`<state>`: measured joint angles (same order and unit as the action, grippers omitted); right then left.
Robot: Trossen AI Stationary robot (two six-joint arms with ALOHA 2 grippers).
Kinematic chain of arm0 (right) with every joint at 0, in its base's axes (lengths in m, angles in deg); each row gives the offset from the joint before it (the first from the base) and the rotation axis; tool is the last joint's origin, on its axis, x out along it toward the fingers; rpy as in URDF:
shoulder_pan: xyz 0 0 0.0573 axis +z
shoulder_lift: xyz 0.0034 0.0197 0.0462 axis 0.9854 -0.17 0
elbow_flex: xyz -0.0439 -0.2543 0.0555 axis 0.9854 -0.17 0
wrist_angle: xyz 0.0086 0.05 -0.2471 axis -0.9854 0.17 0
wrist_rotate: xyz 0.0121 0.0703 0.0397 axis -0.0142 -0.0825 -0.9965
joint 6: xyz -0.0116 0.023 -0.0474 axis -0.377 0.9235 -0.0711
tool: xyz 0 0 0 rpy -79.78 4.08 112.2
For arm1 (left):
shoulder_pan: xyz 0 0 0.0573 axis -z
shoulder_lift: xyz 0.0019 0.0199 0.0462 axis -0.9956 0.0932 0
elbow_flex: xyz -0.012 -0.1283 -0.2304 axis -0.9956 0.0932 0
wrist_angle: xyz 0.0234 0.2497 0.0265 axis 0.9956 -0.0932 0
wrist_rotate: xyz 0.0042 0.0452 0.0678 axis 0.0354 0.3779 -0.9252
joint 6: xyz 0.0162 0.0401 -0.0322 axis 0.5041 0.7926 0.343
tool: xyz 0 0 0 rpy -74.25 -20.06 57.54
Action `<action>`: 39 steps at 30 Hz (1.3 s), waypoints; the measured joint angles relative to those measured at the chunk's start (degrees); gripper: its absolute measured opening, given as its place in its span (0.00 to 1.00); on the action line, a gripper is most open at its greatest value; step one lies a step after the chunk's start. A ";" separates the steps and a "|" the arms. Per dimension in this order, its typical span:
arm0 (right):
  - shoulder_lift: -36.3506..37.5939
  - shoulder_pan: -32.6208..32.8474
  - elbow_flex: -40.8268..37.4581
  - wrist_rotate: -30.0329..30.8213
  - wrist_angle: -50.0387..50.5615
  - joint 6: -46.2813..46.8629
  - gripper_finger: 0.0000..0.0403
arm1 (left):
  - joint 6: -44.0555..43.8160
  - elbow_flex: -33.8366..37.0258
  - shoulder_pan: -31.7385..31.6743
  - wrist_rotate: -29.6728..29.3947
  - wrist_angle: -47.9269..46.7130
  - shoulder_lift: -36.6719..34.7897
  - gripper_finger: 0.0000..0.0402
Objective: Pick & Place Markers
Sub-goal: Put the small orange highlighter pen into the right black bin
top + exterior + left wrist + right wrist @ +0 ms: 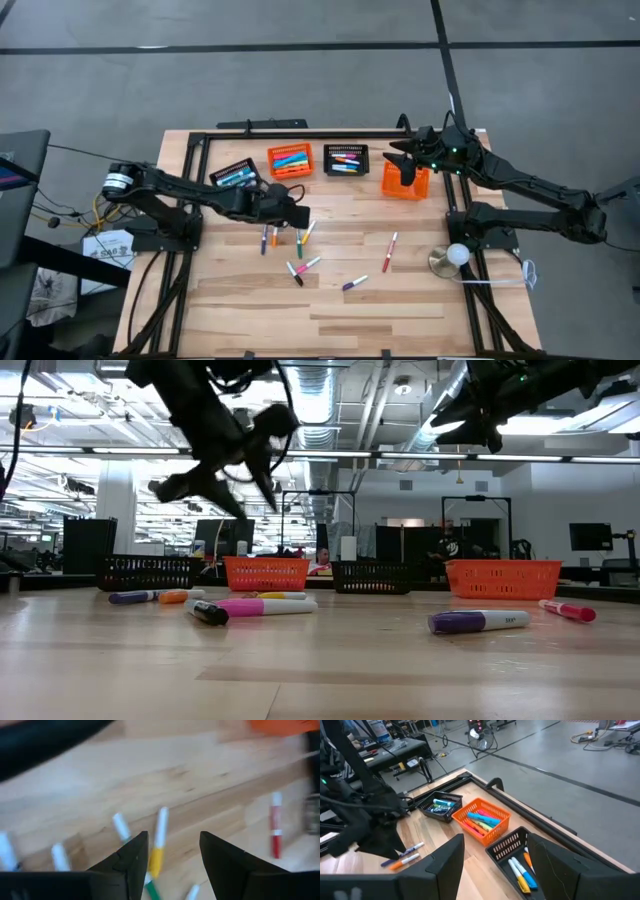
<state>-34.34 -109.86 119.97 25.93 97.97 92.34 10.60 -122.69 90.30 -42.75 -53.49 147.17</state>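
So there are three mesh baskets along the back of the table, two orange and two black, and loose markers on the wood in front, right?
Not three: the high view shows four mesh baskets, two orange and two black, with loose markers on the wood in front.

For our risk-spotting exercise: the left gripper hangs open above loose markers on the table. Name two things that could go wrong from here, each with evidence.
1. The left gripper, open, hangs over a yellow marker with a green marker crossing close by; closing could pinch both or knock one away.
2. The purple marker and others lie loose on the table; a nudge may roll them.
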 joint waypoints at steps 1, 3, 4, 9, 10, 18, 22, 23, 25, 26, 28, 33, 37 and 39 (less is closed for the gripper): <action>0.00 0.00 0.00 0.00 0.00 0.00 0.52 | -1.08 -0.09 -0.11 0.54 -1.05 0.67 0.44; 0.00 0.00 0.00 0.00 0.00 0.00 0.52 | -4.21 -0.18 -0.13 1.15 -2.21 1.98 0.44; 0.00 0.00 0.00 0.00 0.00 -0.01 0.52 | -5.60 -0.18 -0.13 1.18 -3.40 2.54 0.44; 0.00 0.00 0.00 0.02 0.00 -0.12 0.52 | -8.71 -0.18 -0.15 2.34 -6.26 4.60 0.44; -0.01 0.00 0.00 0.02 0.02 -0.13 0.52 | -9.20 -0.18 -0.13 2.76 -6.32 4.93 0.44; 0.00 0.00 0.00 0.00 0.02 -0.13 0.52 | -15.75 -0.18 1.85 4.28 -13.12 5.19 0.44; 0.00 0.00 0.01 0.01 0.02 -0.13 0.52 | -17.64 0.40 2.91 4.63 -14.04 5.19 0.44; 0.00 0.00 0.02 0.01 0.02 -0.13 0.52 | -17.92 0.73 3.03 5.14 -14.13 5.19 0.44; 0.00 0.00 0.02 0.01 0.02 -0.13 0.51 | -18.16 1.42 3.16 6.26 -14.01 5.19 0.44; 0.00 0.00 0.02 0.02 0.02 -0.13 0.51 | -18.44 1.75 3.34 6.51 -14.02 5.19 0.44; 0.00 0.00 0.02 0.02 0.02 -0.49 0.52 | -18.63 2.18 3.37 6.47 -14.19 5.19 0.44; 0.00 0.00 0.02 0.00 0.02 -1.03 0.52 | -18.15 2.18 2.35 6.39 -13.64 5.19 0.44; 0.00 0.00 0.02 0.00 0.02 -1.03 0.52 | -16.83 2.18 1.62 5.98 -13.60 5.30 0.44; 0.00 0.00 0.02 0.00 0.02 -1.03 0.52 | -16.40 2.19 1.18 5.90 -13.57 6.05 0.44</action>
<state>-34.34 -109.86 119.99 25.93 97.99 91.31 -5.80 -120.50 91.48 -36.85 -67.06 153.22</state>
